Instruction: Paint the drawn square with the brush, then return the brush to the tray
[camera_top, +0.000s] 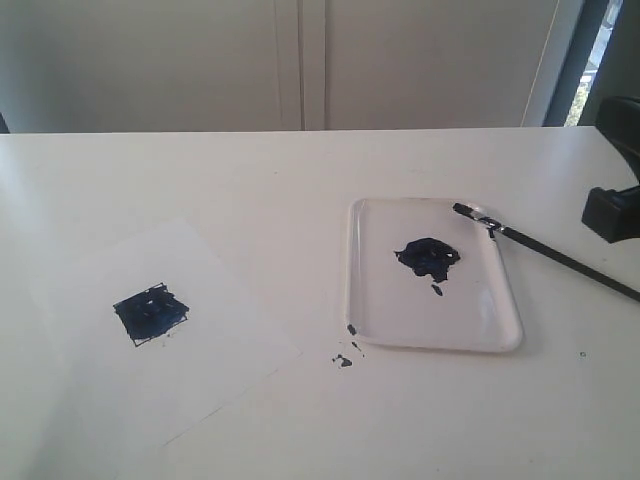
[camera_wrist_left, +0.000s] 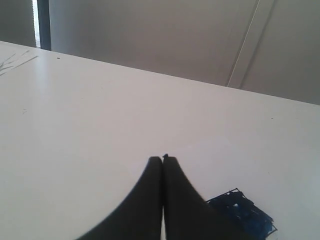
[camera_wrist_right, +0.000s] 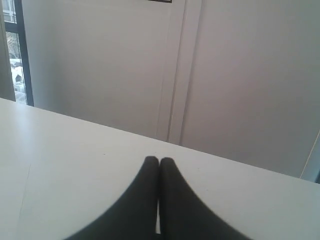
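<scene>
Blue-smeared drawn square (camera_top: 151, 313) lies left of the tray (camera_top: 380, 300); brush (camera_top: 560, 259) crosses its far-right rim; my left gripper (camera_wrist_left: 163, 159) and right gripper (camera_wrist_right: 159, 160) sit closed, empty.

place: plain office or lab room | evidence: white table (camera_top: 300, 180), bare pale wall panels (camera_top: 400, 60), window (camera_top: 608, 50)

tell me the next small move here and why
Probably just retreat to rest: the drawn square is smeared blue, the brush rests with its tip on the tray, handle sticking out, and the left gripper and right gripper are shut, empty.
</scene>
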